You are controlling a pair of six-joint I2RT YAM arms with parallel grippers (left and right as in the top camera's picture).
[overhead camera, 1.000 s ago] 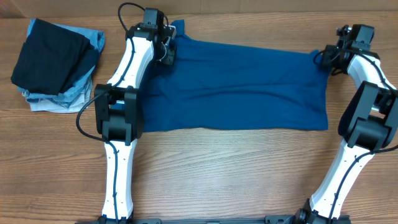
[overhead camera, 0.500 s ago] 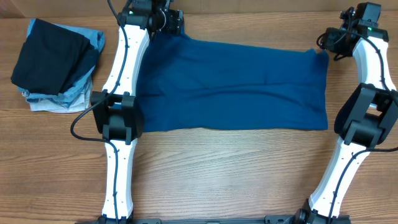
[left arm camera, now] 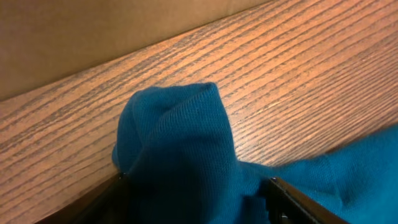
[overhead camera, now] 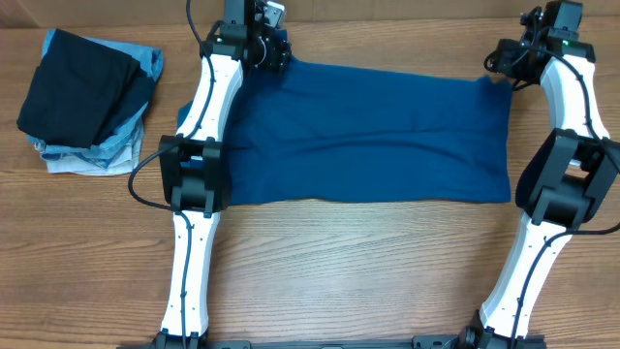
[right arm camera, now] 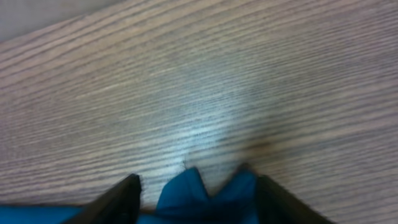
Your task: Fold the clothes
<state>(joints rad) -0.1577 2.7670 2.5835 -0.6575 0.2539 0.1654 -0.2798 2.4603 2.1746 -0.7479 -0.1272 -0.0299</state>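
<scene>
The blue T-shirt [overhead camera: 368,131] lies flat on the table [overhead camera: 368,262] as a long band running from one arm to the other, its sleeves not showing, so it looks to have one lengthwise fold in it already. The left pincer [overhead camera: 260,47] hangs over the shirt's far left corner, and the right pincer [overhead camera: 511,70] over its far right corner. In the left wrist view the fingers [left arm camera: 283,198] stand wide apart with a soft hump of blue cloth bunched up between them, slack rather than pinched. In the right wrist view the fingers [right arm camera: 124,198] are likewise spread, with bare wood showing either side of the little blue tip between them. So both pincers are open and hold nothing. A pile of other clothes [overhead camera: 87,97], black on top of pale blue, sits well apart from the shirt's left end and plays no part here. The step in hand seems to be taking a fresh hold on the two corners of the far edge. The next move is likely to close both pincers on those two corners of the shirt. The bunched far left corner may need flattening first, or the edges will not line up.
</scene>
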